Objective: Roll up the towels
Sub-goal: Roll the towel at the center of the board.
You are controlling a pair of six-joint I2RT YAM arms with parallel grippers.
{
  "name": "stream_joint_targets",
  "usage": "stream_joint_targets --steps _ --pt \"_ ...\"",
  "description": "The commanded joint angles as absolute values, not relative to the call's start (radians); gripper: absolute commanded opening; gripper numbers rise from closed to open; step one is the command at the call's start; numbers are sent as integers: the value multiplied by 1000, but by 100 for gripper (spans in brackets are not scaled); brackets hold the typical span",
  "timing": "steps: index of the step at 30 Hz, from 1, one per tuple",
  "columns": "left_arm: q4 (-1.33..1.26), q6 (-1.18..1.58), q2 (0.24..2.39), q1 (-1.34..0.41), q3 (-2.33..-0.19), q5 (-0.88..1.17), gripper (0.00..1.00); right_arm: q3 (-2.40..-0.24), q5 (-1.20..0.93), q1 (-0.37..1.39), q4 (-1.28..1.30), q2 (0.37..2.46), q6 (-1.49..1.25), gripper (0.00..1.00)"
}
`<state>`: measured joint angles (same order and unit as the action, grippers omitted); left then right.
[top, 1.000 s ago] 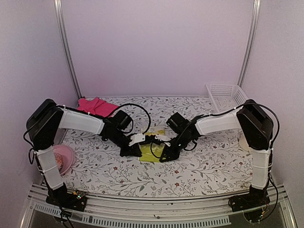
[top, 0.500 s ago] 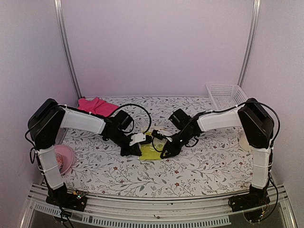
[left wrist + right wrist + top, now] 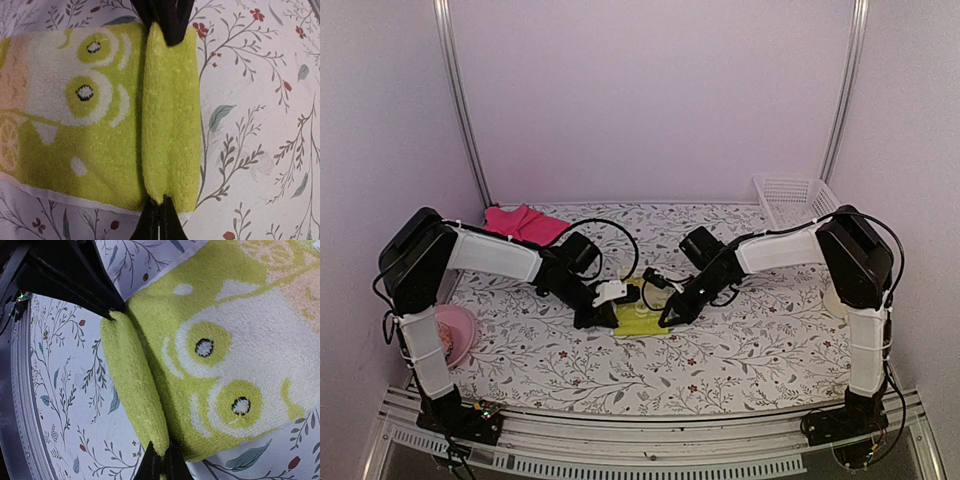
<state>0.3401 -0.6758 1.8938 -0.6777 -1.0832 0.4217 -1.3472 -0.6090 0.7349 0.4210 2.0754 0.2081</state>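
The yellow-green towel [image 3: 638, 318] lies flat at the table's middle, its near edge turned over into a thick fold [image 3: 170, 120]. My left gripper [image 3: 160, 216] is shut on one end of that fold. My right gripper [image 3: 162, 460] is shut on the other end; the fold [image 3: 132, 385] shows there too. In the top view the left gripper [image 3: 610, 314] and right gripper [image 3: 667, 317] flank the towel. The pink towel [image 3: 523, 224] lies crumpled at the back left, apart from both grippers.
A pink bowl [image 3: 453, 333] sits at the left edge beside the left arm. A white basket [image 3: 798, 202] stands at the back right. A pale round object [image 3: 834, 297] lies behind the right arm. The floral tablecloth [image 3: 740, 350] covers the table.
The right gripper has moved a little away from me. The right arm has shifted most.
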Motion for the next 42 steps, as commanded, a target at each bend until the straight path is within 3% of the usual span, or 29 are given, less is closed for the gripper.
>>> stream_joint_targets --steps 1,7,14,18,31,42 --pt "362 -670 1910 -666 -1063 360 2 -1364 -619 687 415 2117 142 4" --pt "340 -672 1894 -668 -1052 320 9 -1372 -626 677 428 2146 118 4" --pt "271 -681 1815 -669 -1017 281 60 -1366 -636 675 442 2170 115 4" --pt "188 -703 1731 -669 -962 266 68 -1366 -638 675 445 2176 114 4" --pt "-390 -1052 1526 -796 -518 121 59 -1376 -668 659 445 2191 86 4" --pt "-591 -1164 1622 -904 -480 -14 59 -1374 -669 658 447 2196 81 4"
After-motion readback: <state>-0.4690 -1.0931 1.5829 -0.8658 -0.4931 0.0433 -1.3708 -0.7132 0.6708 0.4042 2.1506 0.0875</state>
